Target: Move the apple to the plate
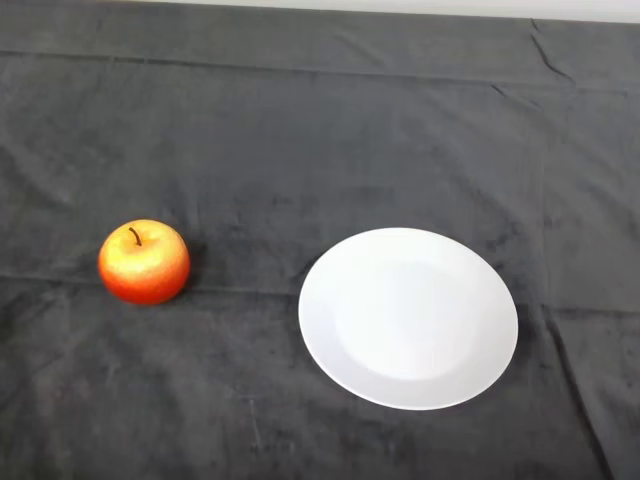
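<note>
The apple [144,262] sits on the dark cloth [300,130] that covers the bench, off to my left, with its little stem pointing up. The white plate [345,340] lies flat to the right of it and a bit nearer to me, well apart from the apple, with nothing on it. So the apple has not been moved yet. I think a few things could go wrong from here. The apple is round and smooth, so if I bump it from the side it might roll away across the cloth. If I hold it too loosely it could slip out and drop. If I let it go too high over the plate, it might bounce or roll off the edge. My robot hand does not show at all here, so I cannot tell if it is spread or closed, and it touches nothing that I can see.
</note>
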Available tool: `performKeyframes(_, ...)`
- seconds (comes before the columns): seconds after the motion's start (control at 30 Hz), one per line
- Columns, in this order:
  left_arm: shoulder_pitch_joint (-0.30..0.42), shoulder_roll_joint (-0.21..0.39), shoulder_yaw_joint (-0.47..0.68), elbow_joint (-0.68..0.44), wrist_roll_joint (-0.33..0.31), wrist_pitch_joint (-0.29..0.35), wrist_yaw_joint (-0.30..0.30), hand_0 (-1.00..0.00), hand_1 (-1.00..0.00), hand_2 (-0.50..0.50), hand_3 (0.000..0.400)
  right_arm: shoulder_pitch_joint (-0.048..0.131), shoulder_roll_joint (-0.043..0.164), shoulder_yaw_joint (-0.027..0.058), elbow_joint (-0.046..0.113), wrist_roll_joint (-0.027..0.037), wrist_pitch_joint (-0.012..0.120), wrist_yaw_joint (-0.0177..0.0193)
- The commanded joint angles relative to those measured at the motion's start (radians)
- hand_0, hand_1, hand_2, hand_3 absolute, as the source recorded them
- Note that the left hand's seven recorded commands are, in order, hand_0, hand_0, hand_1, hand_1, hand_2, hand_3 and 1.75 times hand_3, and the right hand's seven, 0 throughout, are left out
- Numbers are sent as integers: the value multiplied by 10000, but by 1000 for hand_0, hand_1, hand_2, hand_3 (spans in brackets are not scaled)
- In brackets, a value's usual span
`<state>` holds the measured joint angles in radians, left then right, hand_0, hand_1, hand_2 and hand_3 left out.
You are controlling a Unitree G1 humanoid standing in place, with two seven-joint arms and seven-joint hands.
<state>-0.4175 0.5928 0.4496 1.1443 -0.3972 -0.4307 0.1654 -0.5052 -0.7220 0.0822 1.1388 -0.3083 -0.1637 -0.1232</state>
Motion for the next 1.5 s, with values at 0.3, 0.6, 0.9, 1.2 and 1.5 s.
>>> performKeyframes(0.3, -605, -463, -1231, -501, 1537, -172, -119, 0, 0, 0, 0, 670, 330, 127, 280, -146, 80, 116)
performKeyframes(0.6, -1119, -805, -2148, -655, 2552, -203, -135, 0, 0, 0, 0, 687, 330, 122, 246, -140, 98, 120)
performKeyframes(0.9, -1382, -1332, -3105, -825, 3626, -744, -59, 0, 0, 0, 0, 701, 330, 117, 216, -135, 115, 126)
performKeyframes(1.2, -1462, -1636, -3904, -802, 4473, -1226, -272, 0, 0, 0, 0, 712, 330, 112, 194, -131, 128, 130)
performKeyframes(1.5, -1527, -1833, -4566, -685, 5153, -1554, -499, 0, 0, 0, 0, 716, 330, 109, 183, -130, 136, 133)
